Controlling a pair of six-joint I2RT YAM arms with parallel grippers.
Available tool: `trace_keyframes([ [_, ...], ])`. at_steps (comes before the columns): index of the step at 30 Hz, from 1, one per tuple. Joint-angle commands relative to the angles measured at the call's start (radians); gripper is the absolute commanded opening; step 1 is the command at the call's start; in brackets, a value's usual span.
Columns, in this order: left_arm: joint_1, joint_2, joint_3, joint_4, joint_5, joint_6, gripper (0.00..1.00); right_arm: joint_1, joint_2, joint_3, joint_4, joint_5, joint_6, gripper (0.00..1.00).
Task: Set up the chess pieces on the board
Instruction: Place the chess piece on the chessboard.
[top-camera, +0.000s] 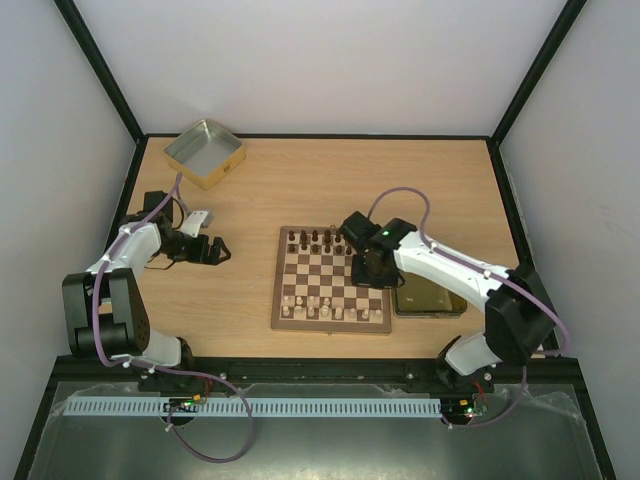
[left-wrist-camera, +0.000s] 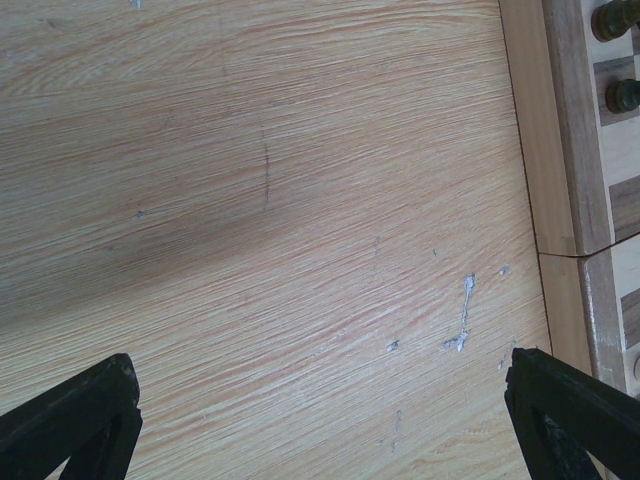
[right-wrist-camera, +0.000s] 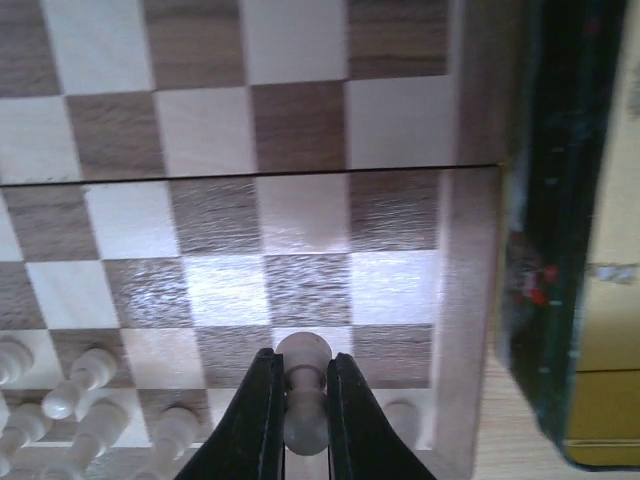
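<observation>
The board lay mid-worktop, mostly set. Dark chessmen lined its two far rows, and pale chessmen crowded the two near rows, some leaning. The right hand was clamped on a pale pawn over the near right corner squares, probably for placing. The left hand hung spread and empty over bare worktop. No writing was legible; the dark tin beside the board showed only red specks.
</observation>
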Motion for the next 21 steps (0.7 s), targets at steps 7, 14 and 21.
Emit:
trace_keyframes([
  [7,0.006,-0.013,0.021,-0.014,0.001,0.000,0.99,0.140,0.188,0.131,0.033,-0.034,0.054,0.03],
  [14,0.006,-0.014,0.021,-0.015,0.003,0.000,0.99,0.187,0.233,0.137,0.056,-0.058,0.064,0.04],
  [21,0.007,-0.009,0.021,-0.017,0.007,0.003,0.99,0.216,0.246,0.115,0.068,-0.063,0.074,0.04],
])
